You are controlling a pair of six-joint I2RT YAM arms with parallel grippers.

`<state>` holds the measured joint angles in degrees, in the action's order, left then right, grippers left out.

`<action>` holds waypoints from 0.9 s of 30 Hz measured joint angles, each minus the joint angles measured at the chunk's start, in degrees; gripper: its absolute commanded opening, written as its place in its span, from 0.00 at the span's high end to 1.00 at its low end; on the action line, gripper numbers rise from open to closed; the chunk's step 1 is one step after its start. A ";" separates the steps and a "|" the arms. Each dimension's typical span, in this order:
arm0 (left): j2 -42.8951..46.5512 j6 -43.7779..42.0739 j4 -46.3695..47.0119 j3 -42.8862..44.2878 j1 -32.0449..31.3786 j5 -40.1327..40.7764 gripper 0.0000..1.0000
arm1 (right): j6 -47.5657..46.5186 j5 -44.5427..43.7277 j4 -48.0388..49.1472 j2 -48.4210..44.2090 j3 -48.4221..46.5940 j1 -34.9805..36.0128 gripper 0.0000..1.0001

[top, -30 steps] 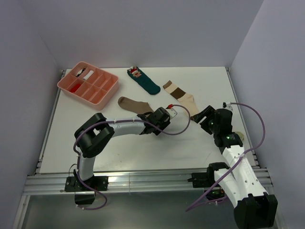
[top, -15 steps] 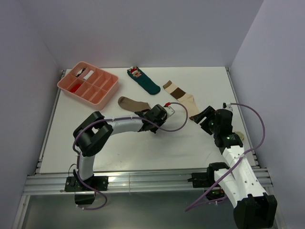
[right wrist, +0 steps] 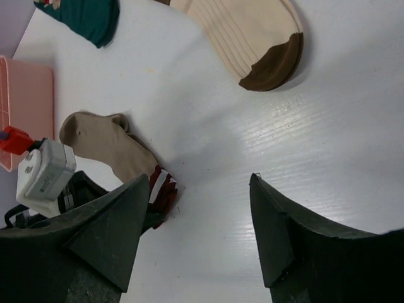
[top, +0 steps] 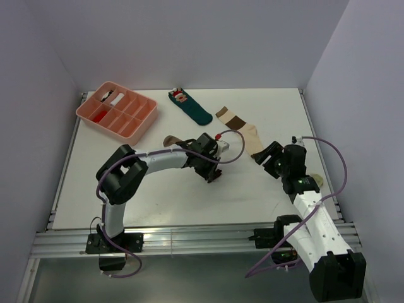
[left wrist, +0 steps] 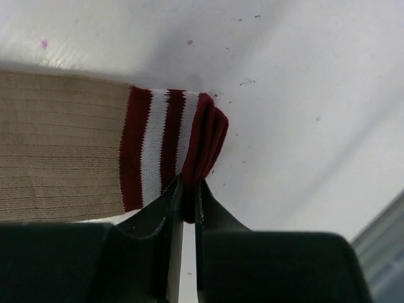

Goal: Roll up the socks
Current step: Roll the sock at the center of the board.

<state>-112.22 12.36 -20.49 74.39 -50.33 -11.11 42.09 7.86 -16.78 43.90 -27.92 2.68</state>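
The left jaws pinch the red-and-white cuff (left wrist: 158,148) of the tan sock (left wrist: 63,145) near the middle of the table (top: 189,196). The right jaws stand spread just beside the toe of the banded cream sock (top: 243,130). We count four socks, with the teal sock (top: 190,107) by the far edge, and one pink tray (top: 142,124) in the far left corner.

The soft ribbed tan-brown sock (left wrist: 63,145) lies stretched out near the middle of the white table (left wrist: 303,95), its dark red and white striped cuff bunched into a fold, well apart from the flat cream ribbed sock (right wrist: 249,35) with brown bands and a dark brown toe, farther right.
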 measured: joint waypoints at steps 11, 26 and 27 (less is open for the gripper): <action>-2.05 17.75 6.19 -3.30 12.31 -19.34 1.00 | 1.79 1.77 8.22 12.94 0.83 7.78 0.37; -3.34 36.74 21.22 -10.84 17.05 -28.55 0.99 | 10.99 2.75 28.30 37.86 0.83 20.96 0.52; -3.45 37.66 22.01 -11.08 17.29 -28.63 1.00 | 11.39 2.86 29.68 38.51 0.83 21.29 0.52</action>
<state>-115.68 50.02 1.52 63.31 -33.04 -39.75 53.47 10.72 12.91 82.41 -27.09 23.97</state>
